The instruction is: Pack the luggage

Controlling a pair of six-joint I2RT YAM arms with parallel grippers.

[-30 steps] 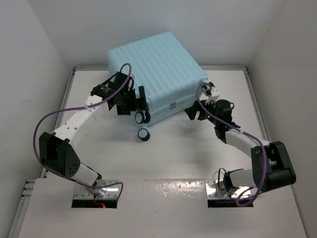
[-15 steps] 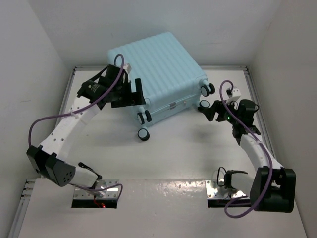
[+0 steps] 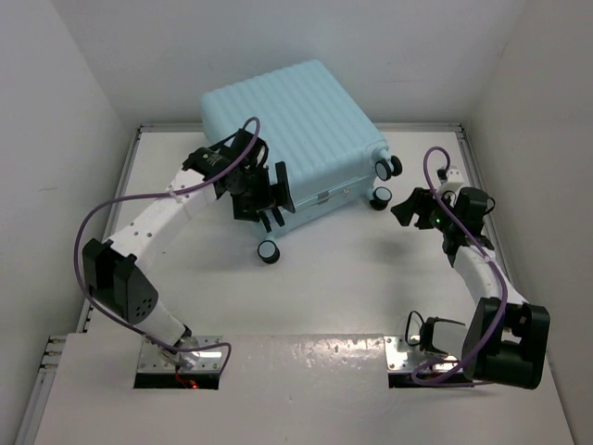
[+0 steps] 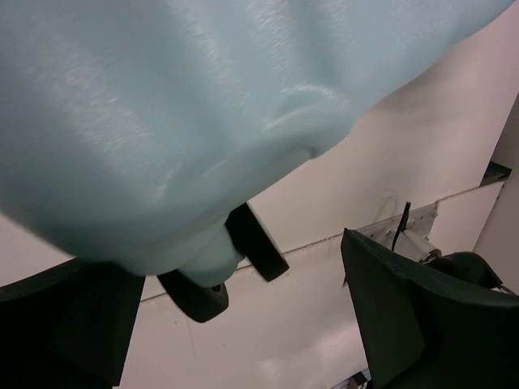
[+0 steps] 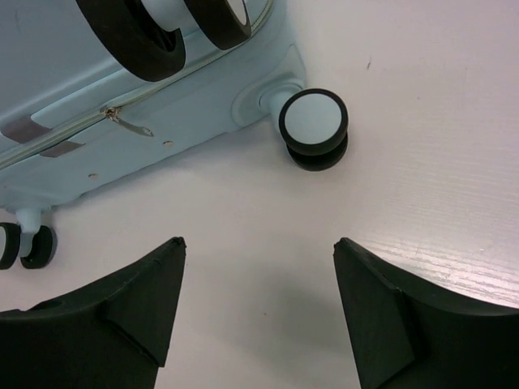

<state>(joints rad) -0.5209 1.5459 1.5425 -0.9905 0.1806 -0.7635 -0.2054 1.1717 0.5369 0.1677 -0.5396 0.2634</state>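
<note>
We judge the luggage (image 3: 296, 120) rigid, bulky and slick, best taken by its near wheeled edge, with left gripper (image 3: 273, 197) and right gripper (image 3: 405, 206) both spread, pinching nothing.

Robot lab cell, bare white walls (image 3: 65, 83), white table (image 3: 324, 297)

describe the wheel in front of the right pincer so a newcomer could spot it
Find the big pale aqua luggage lying flat at the back of the table, then its corner toward the right arm. Two wheels stick out there; it is the lower wheel, resting on the table with its pale blue hub facing up, right before the open right pincer.
</note>
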